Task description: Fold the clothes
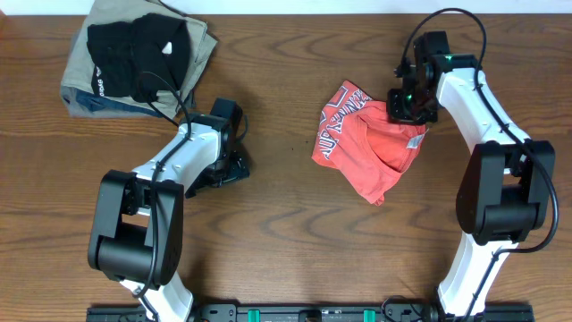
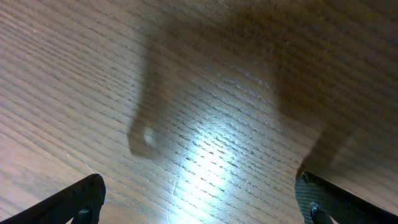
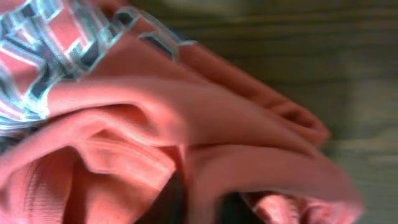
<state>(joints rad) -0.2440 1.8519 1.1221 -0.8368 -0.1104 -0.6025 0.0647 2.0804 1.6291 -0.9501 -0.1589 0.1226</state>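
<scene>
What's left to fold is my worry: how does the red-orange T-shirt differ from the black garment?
The red-orange T-shirt lies crumpled; the black garment is folded compactly. The T-shirt rests on the table itself; the black garment sits atop a tan garment. The right gripper is at the T-shirt; neither gripper touches the black garment. Both are cloth.

A red-orange T-shirt (image 1: 371, 148) lies crumpled in a loose heap on a wooden table (image 1: 295, 241), right of centre; it is bunched and doubled over itself, not spread flat. White block lettering (image 1: 342, 112) with dark outlines shows on its upper left part, slanted and creased; the plain lower part narrows towards the table's near edge; close up, soft folds overlap.
</scene>
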